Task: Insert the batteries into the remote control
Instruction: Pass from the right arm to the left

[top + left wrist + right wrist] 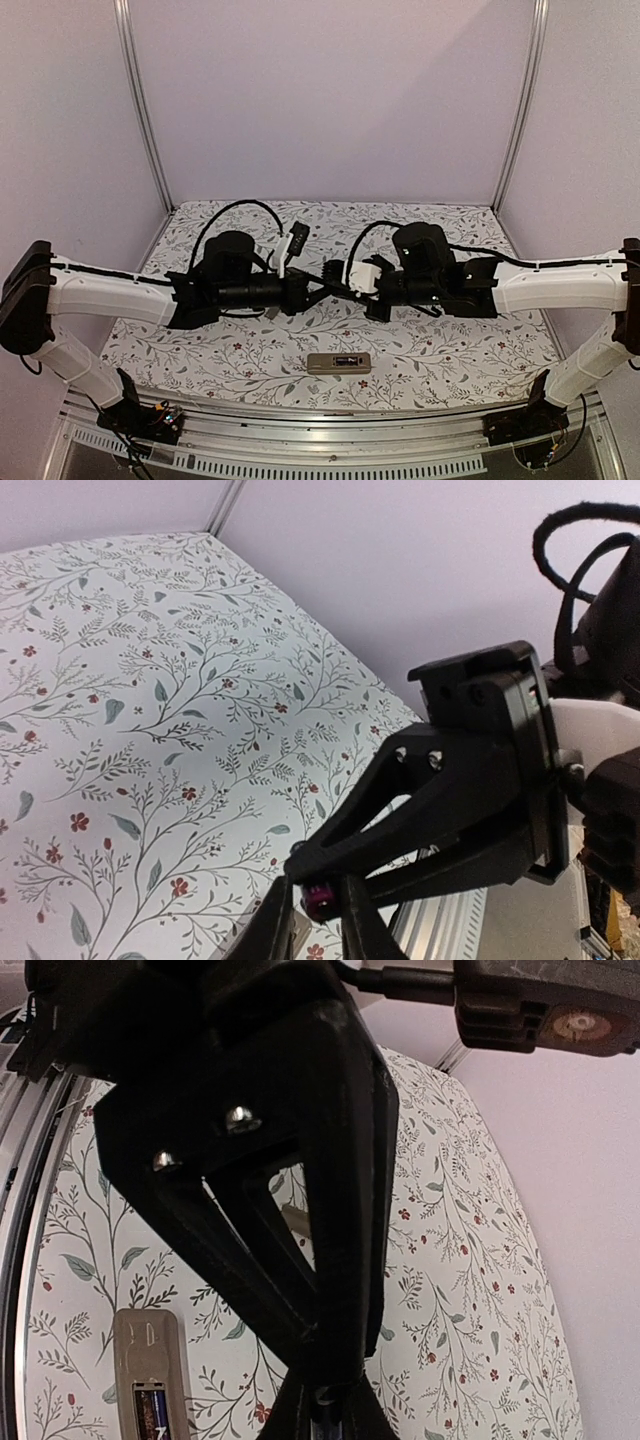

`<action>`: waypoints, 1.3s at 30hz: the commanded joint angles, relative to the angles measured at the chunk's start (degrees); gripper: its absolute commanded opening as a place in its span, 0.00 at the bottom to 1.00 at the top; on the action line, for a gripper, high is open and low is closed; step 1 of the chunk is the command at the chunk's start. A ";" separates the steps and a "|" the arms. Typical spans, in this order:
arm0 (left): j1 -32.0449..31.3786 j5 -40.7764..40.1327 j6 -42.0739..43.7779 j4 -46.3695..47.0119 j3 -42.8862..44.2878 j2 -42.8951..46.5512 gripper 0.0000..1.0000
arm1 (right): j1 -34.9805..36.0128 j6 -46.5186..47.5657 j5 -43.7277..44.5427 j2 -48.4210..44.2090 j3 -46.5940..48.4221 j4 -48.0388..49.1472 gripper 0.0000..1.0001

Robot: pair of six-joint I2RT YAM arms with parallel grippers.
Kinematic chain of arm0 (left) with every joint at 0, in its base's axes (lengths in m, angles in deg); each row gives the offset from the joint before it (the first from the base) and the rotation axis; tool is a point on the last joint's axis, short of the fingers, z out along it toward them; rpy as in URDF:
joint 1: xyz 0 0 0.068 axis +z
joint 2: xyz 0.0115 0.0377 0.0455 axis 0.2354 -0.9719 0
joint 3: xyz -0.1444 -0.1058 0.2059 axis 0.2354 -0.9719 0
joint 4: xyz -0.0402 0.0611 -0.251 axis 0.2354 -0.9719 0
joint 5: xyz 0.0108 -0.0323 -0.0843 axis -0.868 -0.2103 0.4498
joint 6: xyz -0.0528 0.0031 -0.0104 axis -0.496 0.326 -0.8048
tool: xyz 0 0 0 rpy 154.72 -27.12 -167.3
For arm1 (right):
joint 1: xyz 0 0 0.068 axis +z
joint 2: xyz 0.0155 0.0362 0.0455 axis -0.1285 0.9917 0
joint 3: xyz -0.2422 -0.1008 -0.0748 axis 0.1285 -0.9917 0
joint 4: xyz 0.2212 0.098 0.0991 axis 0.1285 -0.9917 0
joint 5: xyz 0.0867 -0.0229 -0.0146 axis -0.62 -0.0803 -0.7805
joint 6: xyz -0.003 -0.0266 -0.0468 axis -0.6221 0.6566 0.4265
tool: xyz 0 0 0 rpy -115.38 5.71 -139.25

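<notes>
The remote control (338,363) lies tan back up near the table's front edge, below both arms. In the right wrist view the remote control (148,1345) shows one dark battery (148,1412) seated in its recess. High above the table the two grippers meet tip to tip. Another battery (322,898), its end magenta, sits between the fingers of my left gripper (322,922), which are not yet closed on it. My right gripper (325,1415) reaches in from the opposite side and is shut on the same battery. From above, the left gripper (322,288) and right gripper (334,272) overlap, hiding the battery.
The floral tablecloth (440,340) covers the table. An aluminium rail (330,415) runs along the near edge, with the arm bases at its ends. Lilac walls close in the back and sides. A small tan piece (297,1222) shows through the left gripper's frame.
</notes>
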 commanded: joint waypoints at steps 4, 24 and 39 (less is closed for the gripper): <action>1.37 2.05 -0.42 -1.49 2.00 -1.55 0.14 | 0.45 -0.63 -0.83 0.64 1.49 0.98 0.00; 1.44 6.71 -0.65 -4.65 3.47 -3.44 0.00 | 0.45 -1.81 1.37 1.41 2.45 0.82 0.00; 1.52 4.64 0.49 -4.13 2.67 -2.78 0.00 | 0.45 -4.23 1.88 2.09 1.26 1.26 0.29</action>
